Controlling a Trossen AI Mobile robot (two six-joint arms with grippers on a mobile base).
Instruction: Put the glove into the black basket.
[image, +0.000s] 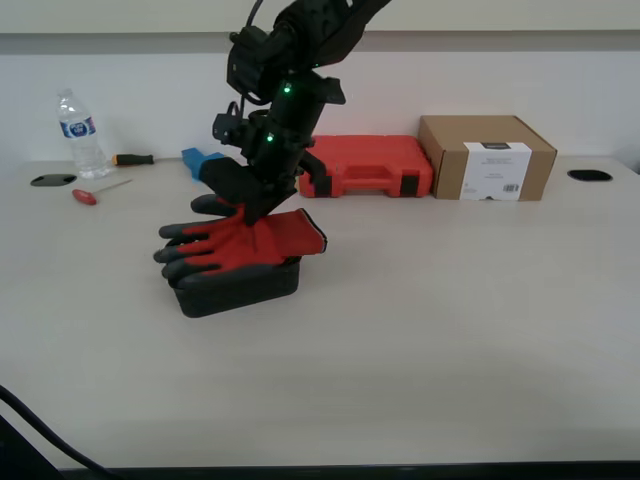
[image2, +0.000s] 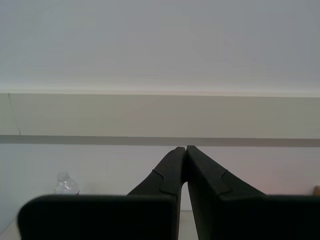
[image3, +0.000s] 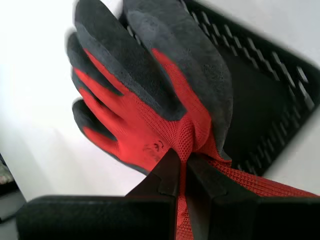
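The red knit glove (image: 235, 243) with dark grey fingers lies across the top of the black basket (image: 240, 286); its fingers stick out past the basket's end toward the exterior view's left. My first gripper (image: 252, 215) is shut on a pinch of the glove's red back, seen close in the first wrist view, where the glove (image3: 145, 115) bunches at the gripper (image3: 182, 156) above the perforated basket (image3: 260, 100). My second gripper (image2: 186, 150) is shut and empty, raised and facing the wall; it does not show in the exterior view.
Along the back of the table stand a red tool case (image: 365, 165), a cardboard box (image: 487, 157), a blue object (image: 202, 162), a water bottle (image: 78, 133) and two screwdrivers (image: 100, 190). Cable holes (image: 590, 175) sit at both back corners.
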